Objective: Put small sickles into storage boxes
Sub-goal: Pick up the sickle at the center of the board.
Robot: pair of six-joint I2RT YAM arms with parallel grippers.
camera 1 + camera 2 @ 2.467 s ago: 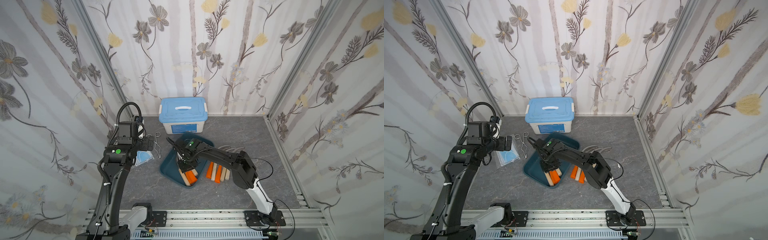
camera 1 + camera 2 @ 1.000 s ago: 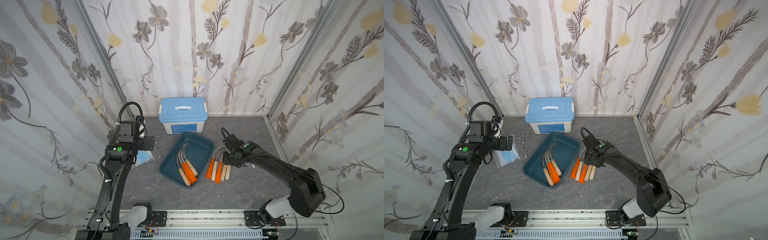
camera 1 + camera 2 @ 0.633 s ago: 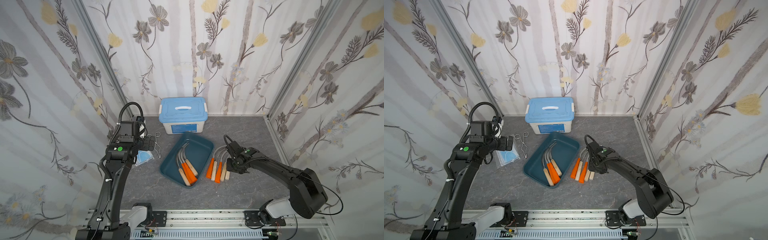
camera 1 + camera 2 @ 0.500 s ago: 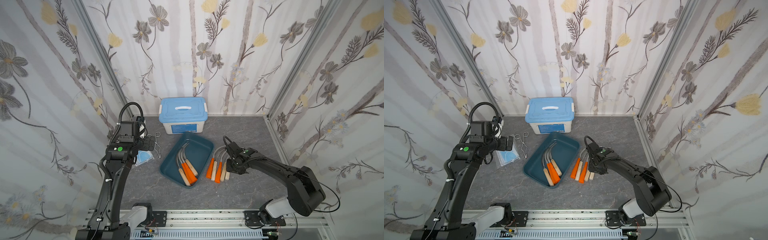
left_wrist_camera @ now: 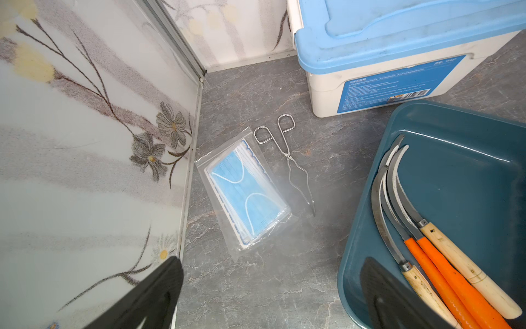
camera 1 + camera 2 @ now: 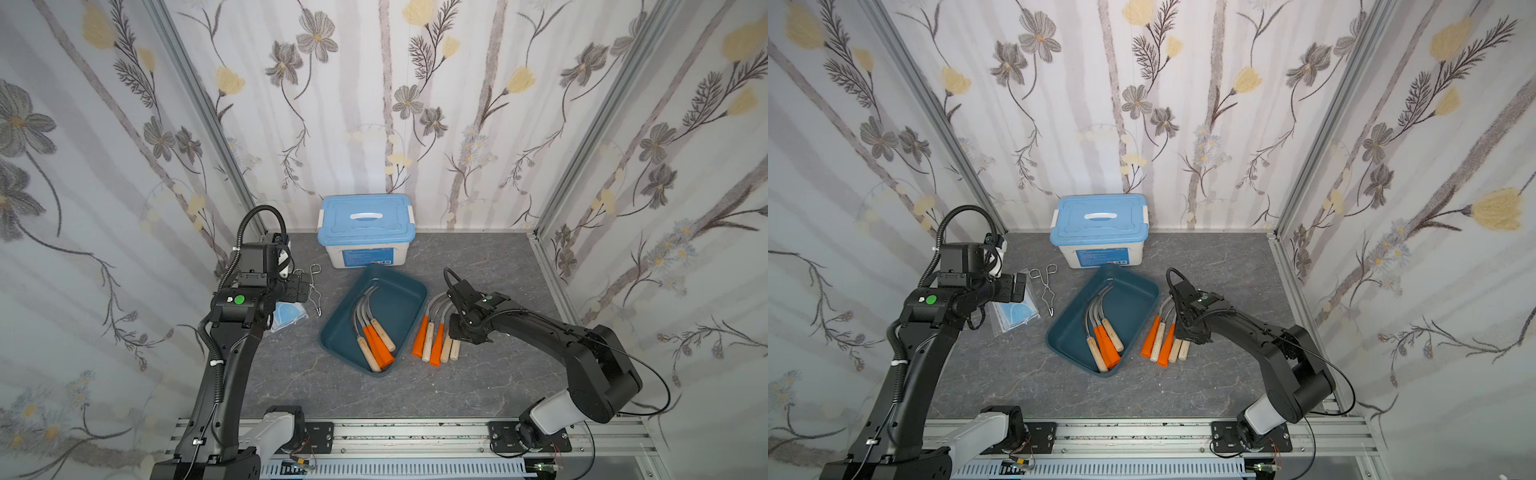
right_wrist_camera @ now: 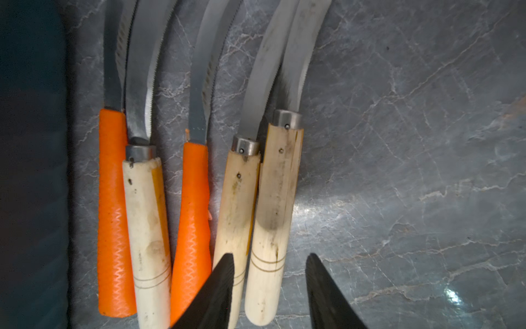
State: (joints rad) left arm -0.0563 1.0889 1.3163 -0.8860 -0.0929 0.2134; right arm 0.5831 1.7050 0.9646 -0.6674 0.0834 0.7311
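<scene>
The dark teal storage box (image 6: 399, 305) (image 6: 1133, 297) (image 5: 469, 171) lies mid-table with several small sickles (image 6: 372, 332) (image 6: 1102, 334) (image 5: 427, 242) inside. Several more small sickles (image 6: 436, 338) (image 6: 1163, 338) lie in a row on the table to its right, some with orange handles and some with wooden ones. My right gripper (image 6: 461, 332) (image 6: 1187, 332) (image 7: 270, 265) is low over that row and open. Its fingers (image 7: 225, 273) straddle the outermost wooden handle (image 7: 273, 213), with a gap on the outer side. My left gripper (image 6: 297, 289) (image 6: 1017, 286) (image 5: 270, 282) hangs open and empty left of the box.
A white box with a blue lid (image 6: 365, 230) (image 5: 384, 57) stands behind the teal box by the back wall. Wire tongs (image 6: 315, 286) (image 5: 296, 168) and a bagged blue mask (image 6: 289, 316) (image 5: 244, 193) lie at the left, near the wall. Papered walls enclose three sides.
My right arm has left the teal box and come to the row of sickles on the table. It has since shifted from the blades toward the handles. The left arm has not moved.
</scene>
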